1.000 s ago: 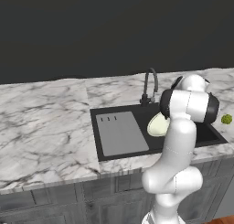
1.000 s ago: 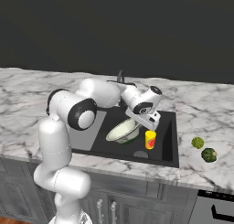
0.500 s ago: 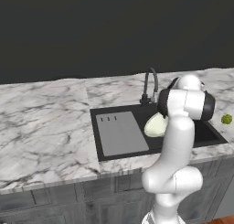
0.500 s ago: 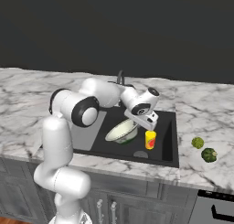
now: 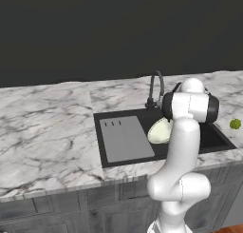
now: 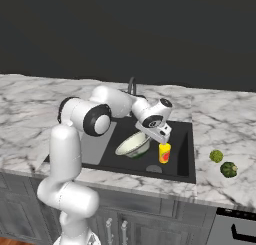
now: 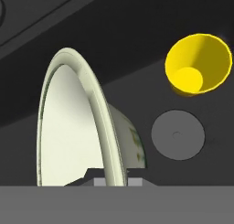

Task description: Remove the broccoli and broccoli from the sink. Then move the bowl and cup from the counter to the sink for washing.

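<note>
Inside the sink [image 6: 184, 154], I log the bowl [image 6: 132, 144] pinched by its rim in the gripper [image 6: 154, 135]'s narrow jaws, tilted on edge above the basin floor, with the cup [image 6: 164, 153] upright just beside it at 3 o'clock

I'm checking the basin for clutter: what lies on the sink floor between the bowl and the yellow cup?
In the hand view, only the round grey drain lies between the bowl and the cup; the rest is bare black sink floor.

Arm [image 6: 115, 101] low, fingers [image 7: 130, 178] nearly together
</note>
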